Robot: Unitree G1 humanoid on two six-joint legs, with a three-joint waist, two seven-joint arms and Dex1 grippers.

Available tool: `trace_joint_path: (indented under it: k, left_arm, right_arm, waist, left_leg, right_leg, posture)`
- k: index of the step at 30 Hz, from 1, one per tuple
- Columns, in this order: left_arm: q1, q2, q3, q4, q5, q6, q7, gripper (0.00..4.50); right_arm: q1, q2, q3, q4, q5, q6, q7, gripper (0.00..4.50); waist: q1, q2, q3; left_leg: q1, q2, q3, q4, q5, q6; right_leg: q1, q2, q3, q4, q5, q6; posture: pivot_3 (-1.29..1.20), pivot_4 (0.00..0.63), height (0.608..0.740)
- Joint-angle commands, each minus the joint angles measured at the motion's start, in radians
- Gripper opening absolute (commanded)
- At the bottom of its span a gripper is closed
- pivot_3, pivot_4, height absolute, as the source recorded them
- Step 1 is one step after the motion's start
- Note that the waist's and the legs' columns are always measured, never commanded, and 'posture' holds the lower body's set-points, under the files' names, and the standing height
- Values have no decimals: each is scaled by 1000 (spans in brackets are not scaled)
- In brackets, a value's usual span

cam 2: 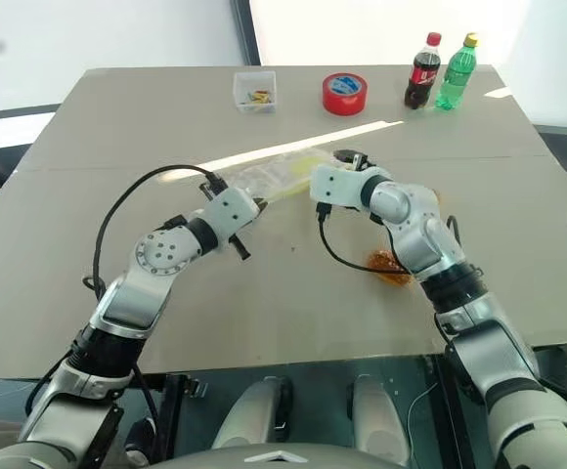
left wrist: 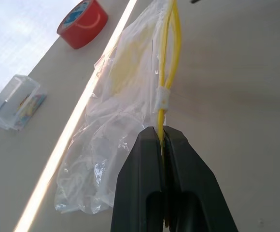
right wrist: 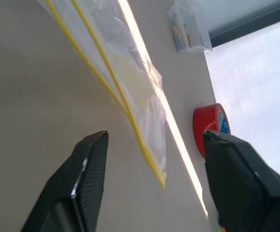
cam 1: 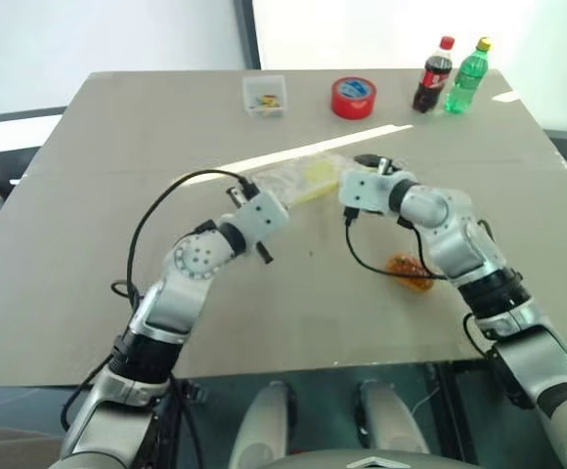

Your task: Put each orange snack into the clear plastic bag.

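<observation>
The left end effector was clamped on the yellow strip of the bag, its two black fingers pressed together with the strip pinched between them. From that grip the bag ran straight away from the fingertips, its long axis in line with them and the strip along one side. In the head views the bag lay across the middle of the tabletop, its length running between the two end effectors, one end at the left one and the other near the right.

The right end effector stood with its fingers wide apart and empty. The free end of the bag's strip lay between and just beyond them, touching neither finger.

One orange snack lay on the tabletop beneath the right forearm, nearer the robot than the bag and outside it.

Toward the far edge stood a clear box, a red tape roll and two bottles.
</observation>
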Motion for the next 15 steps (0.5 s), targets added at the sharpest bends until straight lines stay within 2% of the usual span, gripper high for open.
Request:
trace_joint_path:
  k: [1, 2, 4, 5, 8, 9, 10, 12, 15]
  left_arm:
    - [4, -32, 52, -31, -58, 57, -2, 0]
    - [4, -39, 58, -34, -68, 70, -1, 0]
    - [4, -43, 61, -36, -72, 81, -2, 0]
    - [4, -41, 60, -37, -73, 83, -2, 0]
    - [5, -43, 61, -39, -84, 94, 0, 0]
    - [6, -43, 61, -41, -86, 95, 0, 0]
    - [8, -43, 61, -42, -87, 96, 0, 0]
    - [10, -41, 61, -45, -89, 96, -1, 0]
    - [11, -40, 63, -46, -95, 89, -5, 0]
  right_arm:
    - [45, 57, -87, -138, 121, 169, 44, 4193]
    - [57, 78, -102, -159, 146, 222, 48, 4096]
    - [75, 138, -142, -195, 208, 331, 41, 3610]
    - [77, 169, -157, -210, 238, 380, 32, 2952]
    - [67, 255, -195, -235, 331, 503, 15, 1853]
    - [62, 271, -203, -238, 349, 526, 8, 1215]
    - [56, 279, -204, -239, 362, 542, 4, 959]
    - [46, 287, -203, -237, 385, 563, -9, 54]
    - [37, 290, -201, -224, 416, 571, -27, 16]
  waist:
    - [-1, 0, 0]
    - [-4, 0, 0]
    - [-5, 0, 0]
    - [-4, 0, 0]
    - [-4, 0, 0]
    - [-3, 0, 0]
    - [-3, 0, 0]
    - [-1, 0, 0]
    - [-1, 0, 0]
  left_leg:
    - [0, 0, 0, 0, 0, 0]
    - [0, 0, 0, 1, 0, 0]
    - [0, 0, 0, 1, 0, 0]
    - [1, 1, -1, 2, 0, 0]
    - [1, 1, -2, 4, 0, 0]
    - [1, 1, -2, 5, 0, 0]
    - [1, 1, -2, 6, 0, 0]
    - [1, 0, -2, 8, 0, 0]
    - [1, 0, -3, 10, 0, 0]
  right_leg:
    - [0, 0, 0, 0, 0, 0]
    - [0, 0, 0, 1, 0, 0]
    - [0, 1, 0, 2, 0, 0]
    - [0, 1, 0, 4, 0, 0]
    - [0, 1, -1, 7, 0, 0]
    - [0, 1, -1, 8, 0, 0]
    - [0, 2, -1, 8, 0, 0]
    - [0, 1, -1, 10, 0, 0]
    - [1, 1, -1, 12, 0, 0]
  posture:
    - [0, 150, 740]
    - [0, 150, 740]
    - [0, 150, 740]
    - [0, 150, 740]
    - [0, 150, 740]
    - [0, 150, 740]
    - [0, 150, 740]
    - [0, 150, 740]
    - [0, 150, 740]
